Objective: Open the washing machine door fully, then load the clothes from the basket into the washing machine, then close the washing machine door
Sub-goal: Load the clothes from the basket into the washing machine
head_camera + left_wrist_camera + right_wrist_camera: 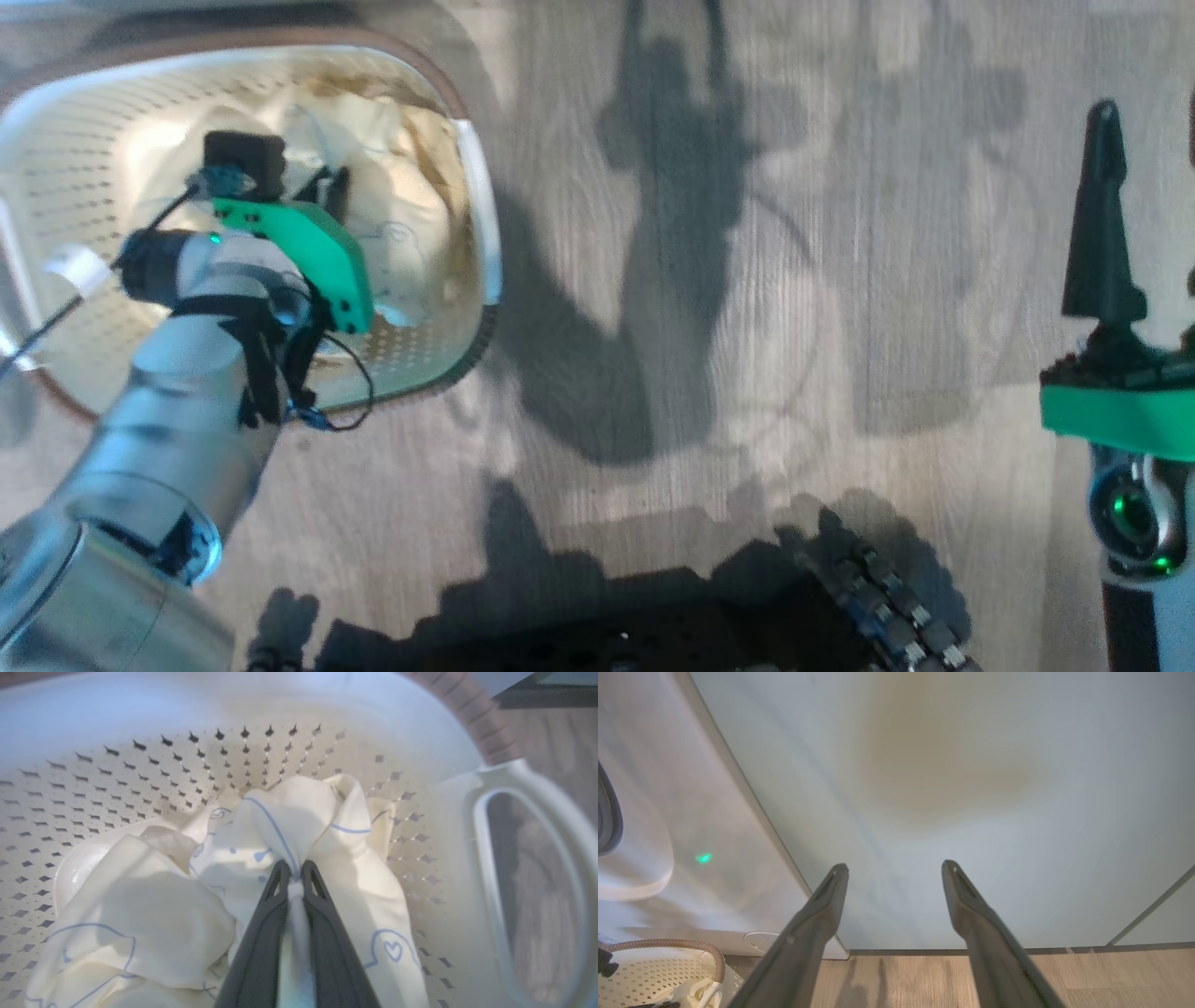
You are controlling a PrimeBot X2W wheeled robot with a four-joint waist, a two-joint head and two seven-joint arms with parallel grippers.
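Observation:
The cream basket point(471, 168) with perforated walls sits on the floor at the upper left and holds pale yellow clothes point(411, 187). My left gripper point(295, 865) reaches down into it and is shut on a raised fold of the yellow cloth point(299, 816), which has blue printed lines. In the head view its fingers point(333, 191) are sunk into the pile. My right gripper point(895, 868) stands open and holds nothing, facing a pale cabinet front. The white washing machine point(668, 788) is left of it. A dark curved edge at that view's left border may be the door; I cannot tell.
The basket's white side handle point(528, 779) is right of the held cloth. Pale green cabinets point(971, 788) meet the wood floor point(1017, 975). My dark wheeled base point(653, 625) is at the bottom of the head view, and one right finger point(1106, 224) rises at its right edge.

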